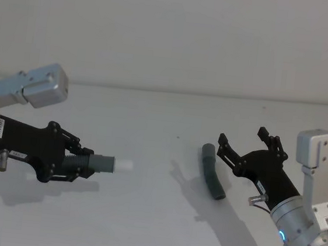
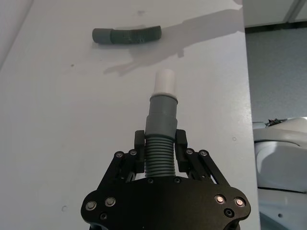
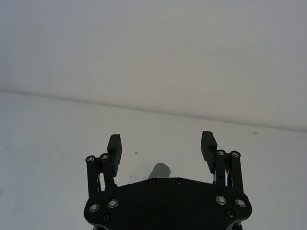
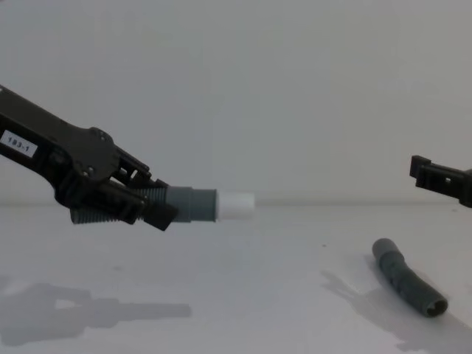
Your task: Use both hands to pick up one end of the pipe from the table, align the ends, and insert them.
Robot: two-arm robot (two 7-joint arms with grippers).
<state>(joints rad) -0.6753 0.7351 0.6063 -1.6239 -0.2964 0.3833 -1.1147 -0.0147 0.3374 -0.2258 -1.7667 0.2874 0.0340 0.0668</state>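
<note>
seemingly empty right gripper (image 1: 243, 135); left gripper's (image 1: 87, 165) pipe (image 1: 105, 164)

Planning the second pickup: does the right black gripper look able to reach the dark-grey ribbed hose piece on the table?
Probably yes: the right gripper hangs open near the hose piece, nothing between them; the left gripper holds the white-tipped piece well aside.

Soft, even, fairly bright light falls from above on the white table (image 1: 141, 226). Diffuse grey shadows lie on it, to the near side of the left gripper (image 1: 86, 165) and left of the right gripper (image 1: 243, 136). The white tip (image 1: 123, 165) nearly washes out against the table.
</note>
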